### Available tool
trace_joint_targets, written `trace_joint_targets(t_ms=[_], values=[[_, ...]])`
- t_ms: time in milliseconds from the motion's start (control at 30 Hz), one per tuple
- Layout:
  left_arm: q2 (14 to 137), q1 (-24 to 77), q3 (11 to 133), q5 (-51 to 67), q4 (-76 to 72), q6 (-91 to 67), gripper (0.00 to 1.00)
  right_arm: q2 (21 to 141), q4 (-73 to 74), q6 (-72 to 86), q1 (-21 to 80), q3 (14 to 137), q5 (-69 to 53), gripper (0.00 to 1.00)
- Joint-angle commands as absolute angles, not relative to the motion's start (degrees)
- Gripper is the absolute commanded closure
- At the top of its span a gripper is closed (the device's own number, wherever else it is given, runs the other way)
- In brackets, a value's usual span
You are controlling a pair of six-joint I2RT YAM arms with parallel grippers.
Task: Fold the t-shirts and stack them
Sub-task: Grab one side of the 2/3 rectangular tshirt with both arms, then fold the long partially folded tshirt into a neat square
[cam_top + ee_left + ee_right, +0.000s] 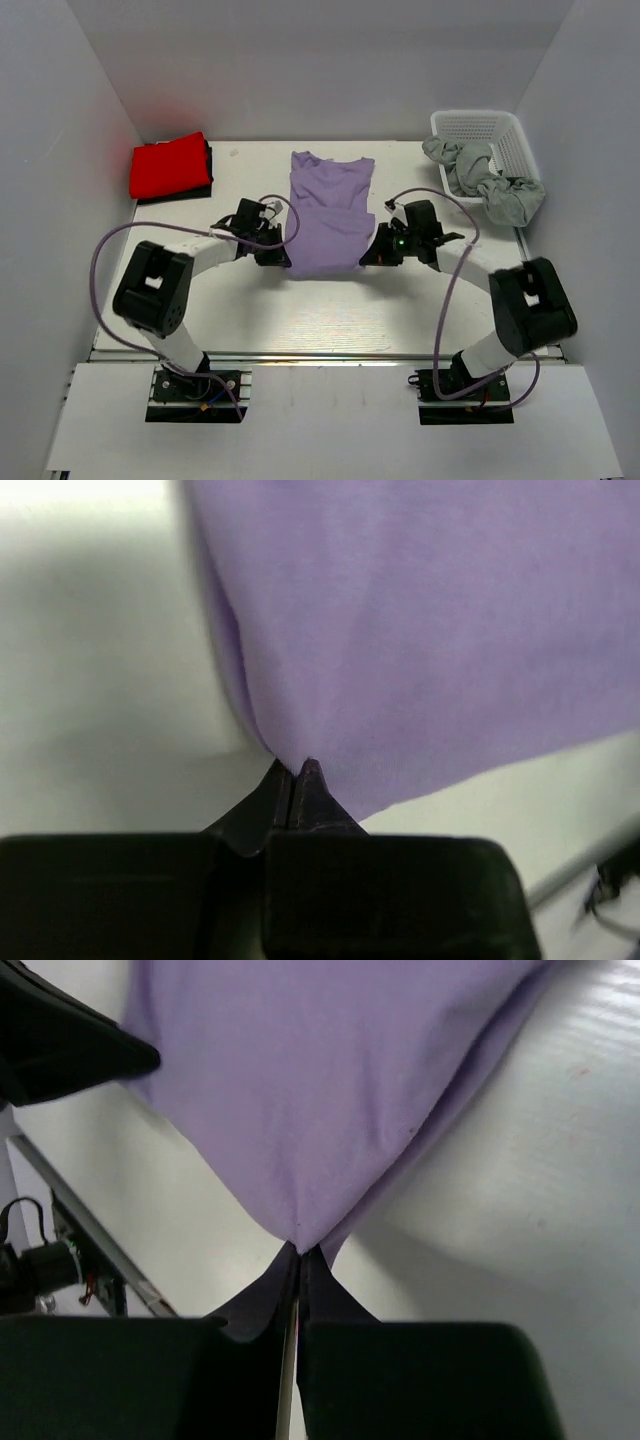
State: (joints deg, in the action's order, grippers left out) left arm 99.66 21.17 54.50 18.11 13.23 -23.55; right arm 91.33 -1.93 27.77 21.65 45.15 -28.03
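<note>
A lavender t-shirt (328,212) lies in the middle of the table, folded lengthwise, collar end at the back. My left gripper (277,255) is shut on its near left corner; in the left wrist view the cloth (420,630) rises from the pinched tips (297,772). My right gripper (372,253) is shut on its near right corner; in the right wrist view the cloth (320,1090) comes to a point between the tips (302,1252). The near hem looks lifted between both grippers. A folded red t-shirt (168,166) lies at the back left.
A white lattice basket (490,145) stands at the back right with grey cloth (490,185) spilling over its front rim. White walls close in the table (330,310) at the back and both sides. Purple cables loop beside each arm.
</note>
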Motion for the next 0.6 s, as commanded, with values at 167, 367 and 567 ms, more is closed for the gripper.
trace_joint_targets(t_ms=[167,367,567], values=[[74.48,22.59,47.28,32.78,17.56,-23.55,1.00,72.34,13.88,21.01,21.36,44.82,-36.29,1.00],[65.22,22.59,49.04,36.83,19.34,-23.11,1.00,68.47,13.21,19.69,21.18,47.19,-48.65,1.00],[65.21,21.45,49.75,33.41,19.25,-27.15,1.00,70.13,-4.77,26.97,20.31,44.93,-60.46,1.00]])
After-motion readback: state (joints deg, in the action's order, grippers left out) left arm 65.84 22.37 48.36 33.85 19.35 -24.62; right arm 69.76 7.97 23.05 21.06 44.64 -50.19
